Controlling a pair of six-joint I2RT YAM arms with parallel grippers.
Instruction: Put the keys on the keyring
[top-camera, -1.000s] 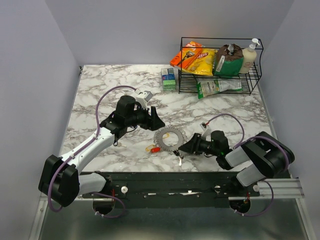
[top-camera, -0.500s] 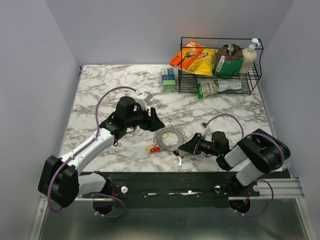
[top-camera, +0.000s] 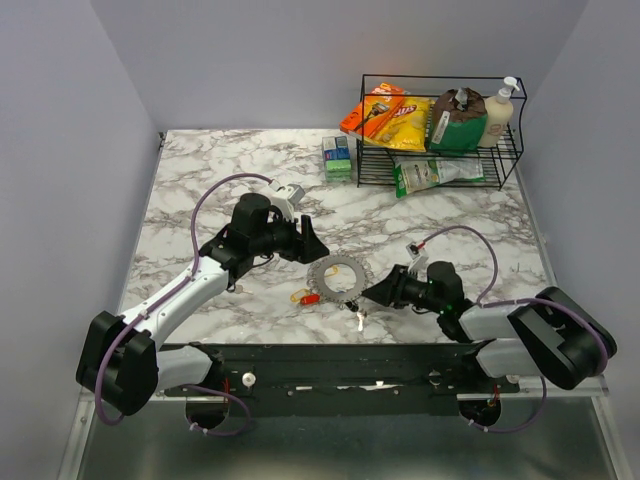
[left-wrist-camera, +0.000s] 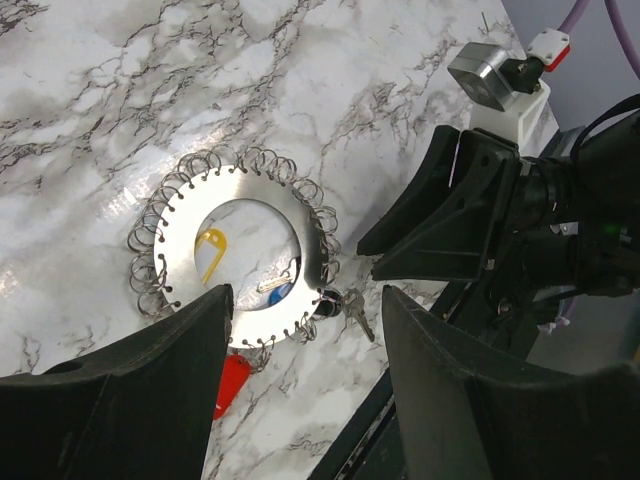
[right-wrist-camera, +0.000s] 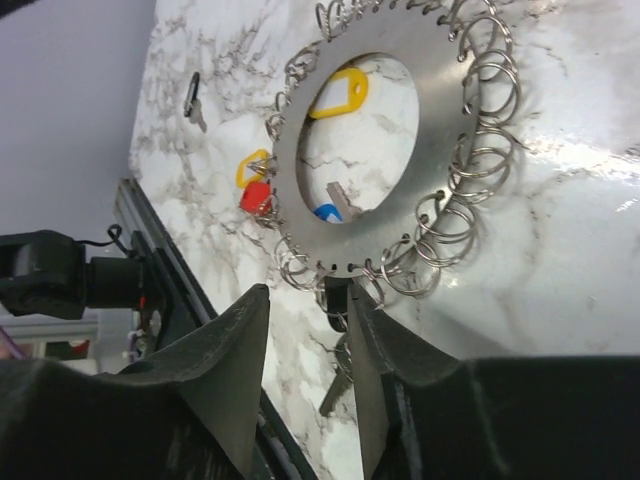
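The keyring (top-camera: 338, 276) is a flat silver ring plate edged with many small wire split rings, lying on the marble near the front; it also shows in the left wrist view (left-wrist-camera: 170, 262) and the right wrist view (right-wrist-camera: 420, 180). A yellow tag (right-wrist-camera: 340, 95) and a blue-headed key (right-wrist-camera: 325, 212) lie in its hole. A red tag (top-camera: 311, 298) and a second yellow tag (right-wrist-camera: 250, 165) lie at its left edge. A black-headed silver key (right-wrist-camera: 340, 375) hangs at its front edge. My right gripper (right-wrist-camera: 305, 340) is open, its jaws either side of that key. My left gripper (top-camera: 310, 243) is open above the ring's back left.
A black wire rack (top-camera: 440, 130) with snack bags and bottles stands at the back right, a small box (top-camera: 338, 157) to its left. A loose key (top-camera: 232, 288) lies left of the ring. The black front rail (top-camera: 330, 360) runs just below the key.
The right arm's rear links have swung lower and further right. Its gripper stays at the ring's front right edge. The left arm and the ring have not moved.
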